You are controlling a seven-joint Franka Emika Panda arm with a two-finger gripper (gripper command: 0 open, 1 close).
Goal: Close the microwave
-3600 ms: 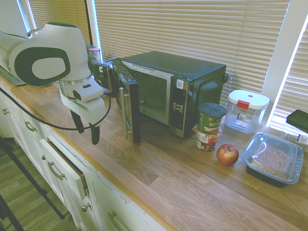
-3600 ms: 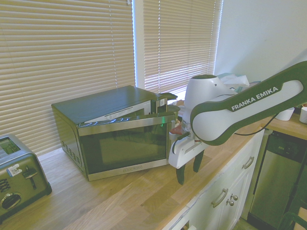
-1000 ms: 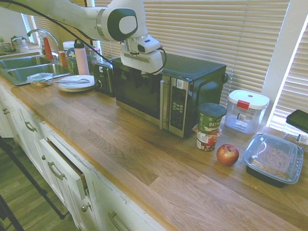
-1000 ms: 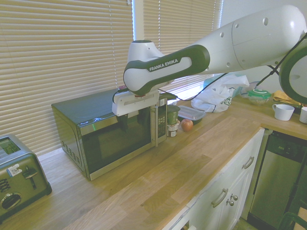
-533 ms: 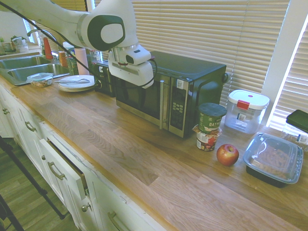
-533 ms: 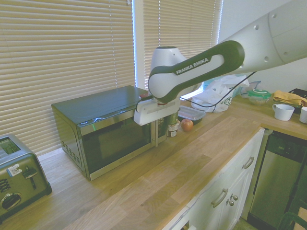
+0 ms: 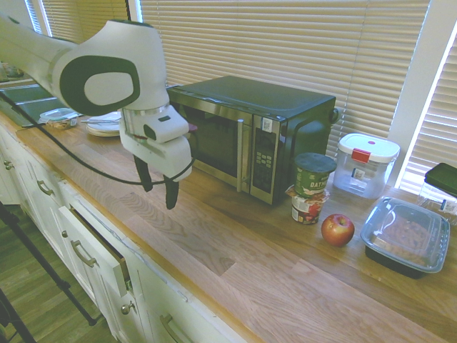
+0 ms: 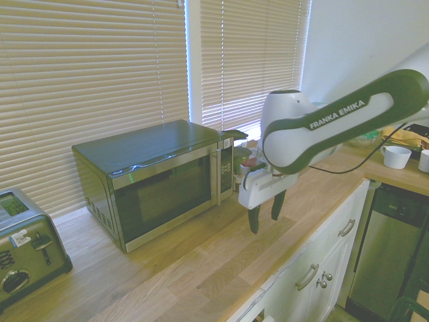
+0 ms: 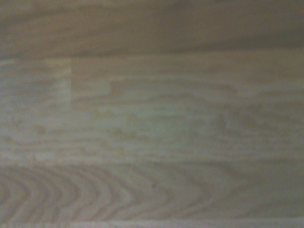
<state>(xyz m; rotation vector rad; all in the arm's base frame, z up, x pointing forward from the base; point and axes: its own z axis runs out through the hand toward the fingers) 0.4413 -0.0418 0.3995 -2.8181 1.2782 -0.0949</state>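
Large black boxy microwave with steel-trimmed dark glass door (image 7: 246,136) (image 8: 157,181): stands on the wooden butcher-block table (image 7: 235,264) (image 8: 201,268) (image 9: 152,118) against the blinds, door shut flush. White arm's black two-finger gripper (image 7: 157,187) (image 8: 263,215): hangs over the table in front of the microwave, apart from it; jaws wide open, holding nothing. Red apple (image 7: 338,229): beside stacked cups, right of the microwave.

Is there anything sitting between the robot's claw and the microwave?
No, nothing visible. The gripper hangs open over bare wooden counter in front of the microwave, apart from it. The can and apple sit off to the keypad side. The microwave door looks shut.
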